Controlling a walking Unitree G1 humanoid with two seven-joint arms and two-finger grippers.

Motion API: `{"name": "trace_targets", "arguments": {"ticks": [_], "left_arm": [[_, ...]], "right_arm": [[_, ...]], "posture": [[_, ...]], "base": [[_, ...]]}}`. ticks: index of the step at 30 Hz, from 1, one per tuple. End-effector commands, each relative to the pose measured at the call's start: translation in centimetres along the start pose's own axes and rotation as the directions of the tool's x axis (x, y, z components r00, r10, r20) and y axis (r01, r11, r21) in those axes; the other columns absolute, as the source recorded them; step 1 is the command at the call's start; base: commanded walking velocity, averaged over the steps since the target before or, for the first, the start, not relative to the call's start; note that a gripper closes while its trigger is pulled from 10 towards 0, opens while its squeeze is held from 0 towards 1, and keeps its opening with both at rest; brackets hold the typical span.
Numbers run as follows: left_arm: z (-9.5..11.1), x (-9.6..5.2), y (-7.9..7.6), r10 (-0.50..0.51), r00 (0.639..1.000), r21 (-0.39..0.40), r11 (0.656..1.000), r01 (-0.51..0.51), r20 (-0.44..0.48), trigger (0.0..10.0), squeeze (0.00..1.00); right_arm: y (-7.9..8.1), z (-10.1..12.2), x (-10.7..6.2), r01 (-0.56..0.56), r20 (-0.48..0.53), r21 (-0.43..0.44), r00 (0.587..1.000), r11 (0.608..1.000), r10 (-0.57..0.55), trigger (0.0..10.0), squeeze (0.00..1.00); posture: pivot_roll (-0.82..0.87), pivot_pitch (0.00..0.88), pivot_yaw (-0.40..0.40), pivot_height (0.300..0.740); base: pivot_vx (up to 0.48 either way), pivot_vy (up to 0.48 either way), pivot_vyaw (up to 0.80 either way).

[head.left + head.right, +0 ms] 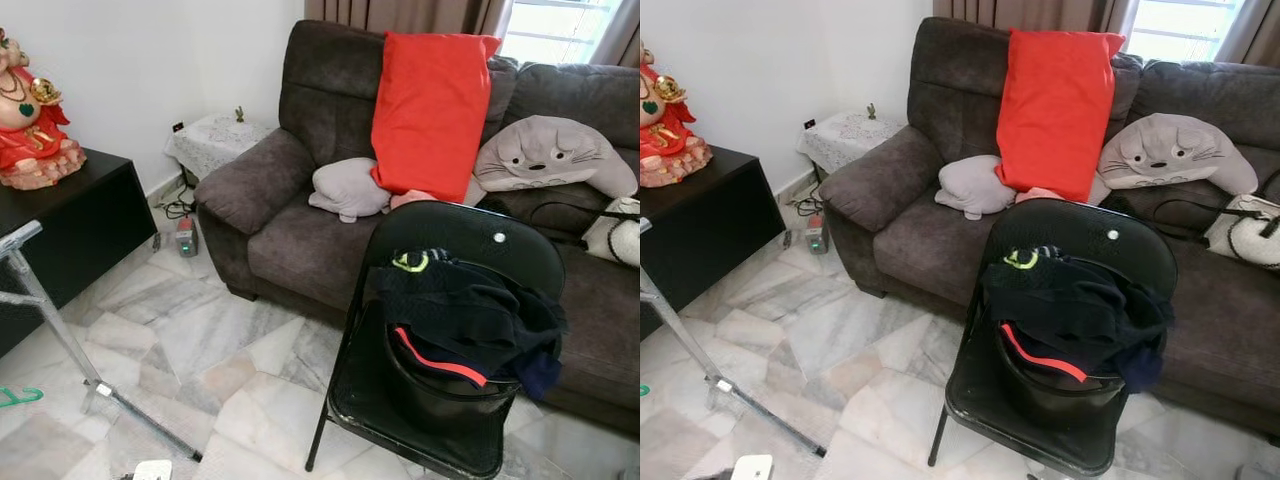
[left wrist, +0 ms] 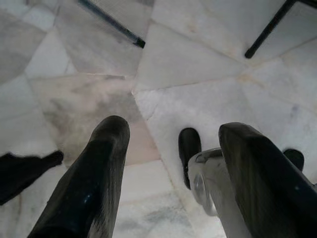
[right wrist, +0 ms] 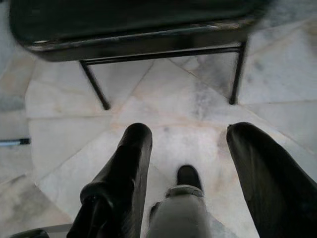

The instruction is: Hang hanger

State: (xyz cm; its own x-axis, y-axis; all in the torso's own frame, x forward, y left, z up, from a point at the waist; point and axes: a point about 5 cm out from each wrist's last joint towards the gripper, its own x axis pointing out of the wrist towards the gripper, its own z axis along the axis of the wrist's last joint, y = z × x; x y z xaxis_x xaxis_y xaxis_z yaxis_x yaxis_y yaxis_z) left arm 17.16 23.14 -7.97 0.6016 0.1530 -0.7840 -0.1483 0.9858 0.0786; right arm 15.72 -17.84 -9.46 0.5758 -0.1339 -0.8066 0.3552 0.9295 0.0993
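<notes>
One green hanger (image 1: 20,396) above marble floor (image 1: 200,340) — two claws, left claw (image 2: 171,148) and right claw (image 3: 190,148), both spread, empty.

green hanger (image 1: 20,396) cut by edge, chair (image 1: 440,420) seat under clothes (image 1: 465,320)

This is a home's living room: a dark grey fabric sofa (image 1: 330,210) with a red cushion (image 1: 430,110) and plush pillows (image 1: 552,155) under a curtained window (image 1: 560,25), a marble-tiled floor (image 1: 200,340), and a figurine (image 1: 30,115) on a black cabinet (image 1: 80,225).
</notes>
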Motion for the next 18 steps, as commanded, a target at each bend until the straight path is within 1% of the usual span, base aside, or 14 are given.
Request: {"name": "trace_targets", "arguments": {"ticks": [1,6,9,13,18], "left_arm": [[-0.12,-0.02,0.08,0.011,1.000,-0.014,1.000,-0.011,-0.007,10.0,0.00],[-0.45,-0.10,0.19,0.004,1.000,-0.003,1.000,-0.004,-0.019,10.0,0.00],[-0.54,-0.13,0.26,0.004,1.000,0.000,1.000,-0.004,-0.022,10.0,0.00],[-0.14,-0.04,0.29,0.008,1.000,-0.006,1.000,-0.008,-0.009,10.0,0.00],[-0.10,-0.04,0.28,0.007,1.000,-0.006,1.000,-0.007,-0.005,10.0,0.00]], "right_arm": [[-0.25,-0.34,-0.07,0.003,-0.017,-0.006,1.000,1.000,-0.003,10.0,0.00],[-0.19,-0.40,-0.12,0.001,-0.007,0.009,1.000,1.000,-0.001,10.0,0.00],[-0.16,-0.32,-0.14,-0.006,0.010,0.017,1.000,1.000,0.006,10.0,0.00],[-0.18,-0.35,-0.16,-0.010,0.011,0.011,1.000,1.000,0.010,10.0,0.00],[0.01,0.00,-0.16,-0.044,0.040,-0.026,0.998,0.999,0.045,10.0,0.00]], "posture": [[0.05,0.000,0.002,0.740],[0.04,0.000,0.018,0.740],[0.04,0.000,0.018,0.740],[0.05,0.000,0.012,0.740],[0.03,0.000,0.018,0.740]], "base": [[0.000,0.000,-0.73],[0.000,0.000,-0.69],[0.000,0.000,0.00],[0.000,0.000,0.00],[0.000,0.000,0.00]]}}
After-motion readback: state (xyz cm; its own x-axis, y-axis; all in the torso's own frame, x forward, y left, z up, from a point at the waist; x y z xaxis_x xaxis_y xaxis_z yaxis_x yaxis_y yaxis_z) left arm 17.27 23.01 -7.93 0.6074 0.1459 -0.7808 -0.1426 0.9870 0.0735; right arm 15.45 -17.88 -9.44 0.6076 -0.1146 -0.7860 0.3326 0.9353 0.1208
